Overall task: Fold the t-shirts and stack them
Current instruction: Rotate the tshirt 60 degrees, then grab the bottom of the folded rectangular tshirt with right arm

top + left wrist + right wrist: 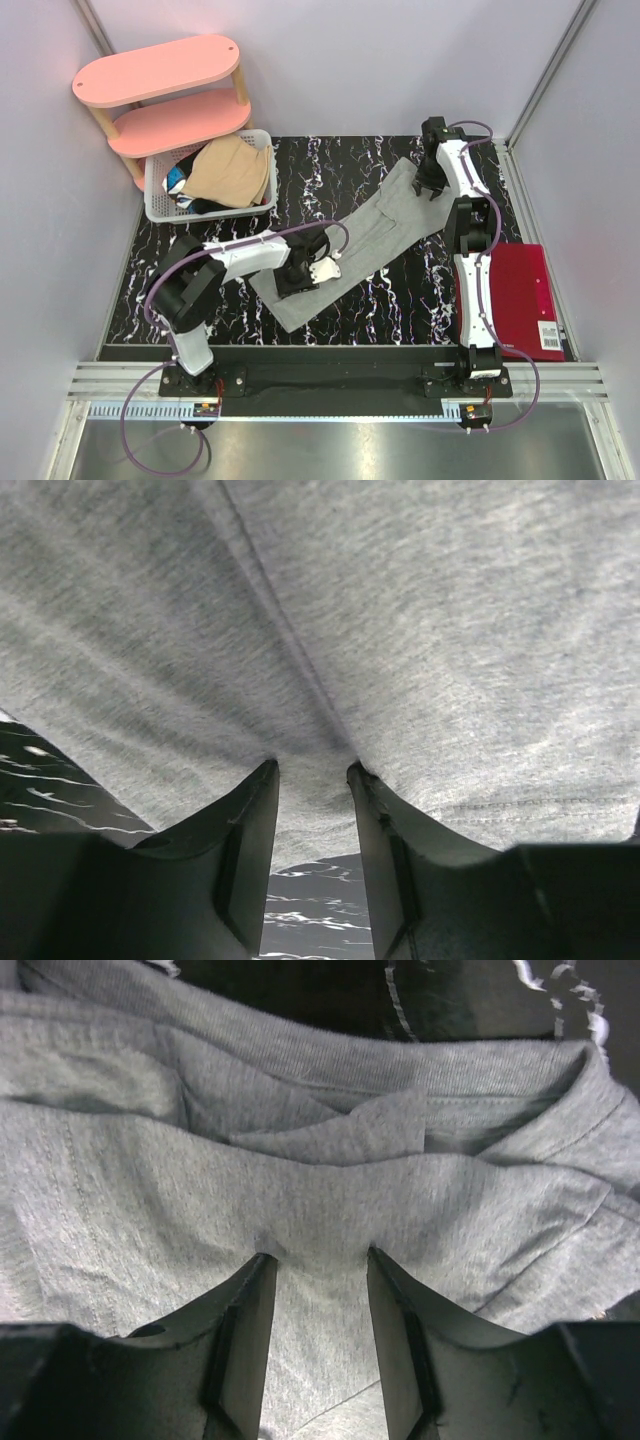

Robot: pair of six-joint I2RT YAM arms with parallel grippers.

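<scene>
The grey t-shirt (390, 225) lies as 1 long strip stretched between the 2 grippers. The left gripper (312, 770) and right gripper (318, 1255) each straddle a pucker of cloth with jaws half-parted; I cannot tell if either truly pinches it. Best to close on all layers, then lift evenly, keeping the strip taut.

I see the black marbled table (340, 170) carrying a grey t-shirt (375, 235), a white basket (200, 211) far-left, and a red folder (525, 295) at its right edge.
</scene>
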